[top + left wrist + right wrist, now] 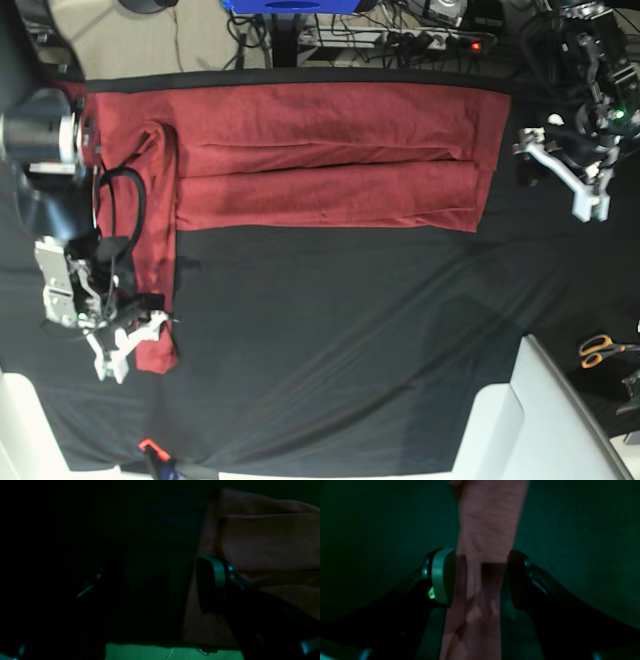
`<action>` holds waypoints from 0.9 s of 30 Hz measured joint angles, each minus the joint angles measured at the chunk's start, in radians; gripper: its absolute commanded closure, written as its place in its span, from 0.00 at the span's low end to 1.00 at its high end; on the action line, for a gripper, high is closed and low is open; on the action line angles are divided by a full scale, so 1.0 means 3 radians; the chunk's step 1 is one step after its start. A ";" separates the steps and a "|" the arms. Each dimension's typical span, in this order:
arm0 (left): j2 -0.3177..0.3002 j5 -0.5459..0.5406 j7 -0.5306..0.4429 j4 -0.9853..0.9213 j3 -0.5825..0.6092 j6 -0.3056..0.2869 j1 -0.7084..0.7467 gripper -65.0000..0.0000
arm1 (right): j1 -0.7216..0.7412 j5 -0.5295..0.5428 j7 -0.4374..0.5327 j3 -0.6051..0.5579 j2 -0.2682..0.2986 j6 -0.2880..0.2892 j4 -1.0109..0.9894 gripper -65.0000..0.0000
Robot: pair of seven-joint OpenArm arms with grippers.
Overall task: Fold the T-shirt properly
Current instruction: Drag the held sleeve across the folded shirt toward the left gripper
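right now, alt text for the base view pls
A rust-red T-shirt lies folded into a long band on a black cloth, one sleeve trailing down to the right gripper, which is open around it. The left gripper hovers open off the shirt's far end.

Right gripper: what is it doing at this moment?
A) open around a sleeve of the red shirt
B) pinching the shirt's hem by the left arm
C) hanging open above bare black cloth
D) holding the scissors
A: in the right wrist view the right gripper has its pads apart on either side of a strip of the T-shirt, and the base view places it at the end of the long sleeve.
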 measured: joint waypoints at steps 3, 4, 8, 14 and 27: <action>0.0008 -0.0013 -0.0003 0.0000 -0.0056 -0.0135 0.0028 0.32 | 0.0140 0.0014 0.0383 0.0000 -0.0003 0.0018 -0.0573 0.51; 0.0019 -0.0011 -0.0003 0.0000 -0.0095 -0.0234 0.0041 0.32 | 0.0160 0.0005 0.0542 0.0000 -0.0004 0.0017 -0.0703 0.51; 0.0037 -0.0010 0.0000 -0.0009 -0.0266 -0.0389 0.0056 0.32 | 0.0182 0.0036 0.0669 0.0000 -0.0003 0.0024 -0.0810 0.51; 0.0042 -0.0001 0.0000 -0.0009 -0.0253 -0.0392 0.0052 0.32 | 0.0154 0.0042 0.0655 0.0000 0.0011 0.0014 -0.0807 0.92; 0.0062 0.0003 -0.0006 -0.0243 -0.0244 -0.0390 0.0005 0.32 | -0.0603 0.0009 -0.0388 -0.0005 -0.0025 -0.0003 0.0951 1.00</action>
